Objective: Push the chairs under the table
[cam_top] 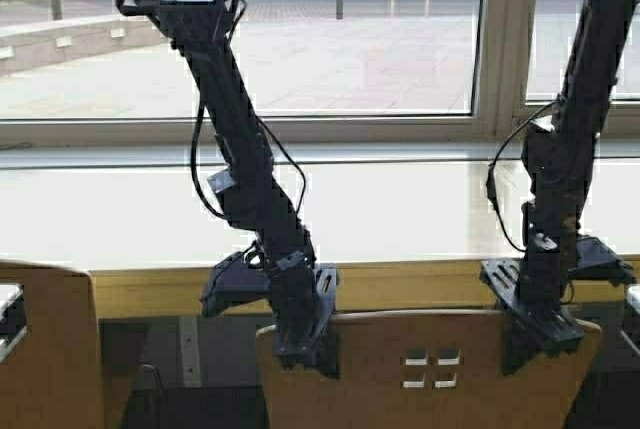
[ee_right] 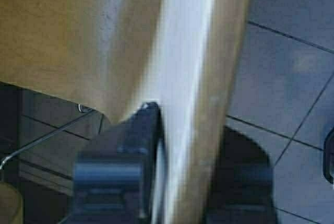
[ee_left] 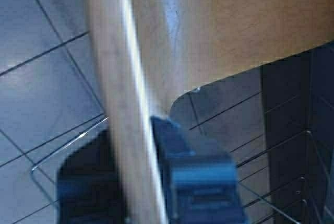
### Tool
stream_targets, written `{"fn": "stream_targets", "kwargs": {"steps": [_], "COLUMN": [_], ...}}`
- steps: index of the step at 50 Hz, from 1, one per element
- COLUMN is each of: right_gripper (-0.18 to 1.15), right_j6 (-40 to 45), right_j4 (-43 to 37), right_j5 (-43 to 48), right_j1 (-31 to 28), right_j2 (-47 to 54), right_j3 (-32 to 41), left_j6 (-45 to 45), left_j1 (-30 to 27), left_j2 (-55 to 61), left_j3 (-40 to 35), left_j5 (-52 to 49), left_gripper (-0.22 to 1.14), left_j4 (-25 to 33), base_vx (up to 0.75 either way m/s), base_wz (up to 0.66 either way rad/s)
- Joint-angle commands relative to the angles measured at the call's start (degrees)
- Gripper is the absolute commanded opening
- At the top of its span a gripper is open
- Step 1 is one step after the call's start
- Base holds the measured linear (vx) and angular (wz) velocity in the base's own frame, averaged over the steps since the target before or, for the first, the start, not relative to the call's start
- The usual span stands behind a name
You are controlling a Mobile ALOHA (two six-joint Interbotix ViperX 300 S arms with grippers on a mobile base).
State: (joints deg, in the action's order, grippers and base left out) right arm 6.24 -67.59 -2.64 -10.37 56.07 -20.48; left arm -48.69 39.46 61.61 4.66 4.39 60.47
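A tan plywood chair with small square cutouts stands at the bottom centre, its back close to the table's yellowish front edge. My left gripper straddles the top edge of the chair back near its left corner and is shut on it. My right gripper clamps the same edge near the right corner. In the left wrist view the chair back runs between the fingers. The right wrist view shows the chair back held the same way between the fingers.
A second chair stands at the lower left. The glossy table top runs along a large window. Grey tiled floor and a chrome chair leg show below.
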Motion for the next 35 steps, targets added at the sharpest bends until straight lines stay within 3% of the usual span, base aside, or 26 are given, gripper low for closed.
{"fn": "stream_targets", "kwargs": {"steps": [1,35], "right_gripper": [0.04,0.04], "right_j6": [-2.8,-3.1], "right_j4": [1.7,1.9], "right_j5": [0.2,-0.4], "right_j1": [-1.2,-1.0], "right_j2": [1.7,3.2], "right_j3": [3.0,2.7], "left_j6": [3.6,7.5], "left_j1": [-0.6,-1.0], "left_j2": [0.2,-1.6], "left_j3": [-0.9,0.8], "left_j5": [1.5,2.0], "left_gripper": [0.04,0.04], "left_j4": [-0.9,-0.9], "base_vx": [0.21,0.19], "base_wz": [0.03,0.02]}}
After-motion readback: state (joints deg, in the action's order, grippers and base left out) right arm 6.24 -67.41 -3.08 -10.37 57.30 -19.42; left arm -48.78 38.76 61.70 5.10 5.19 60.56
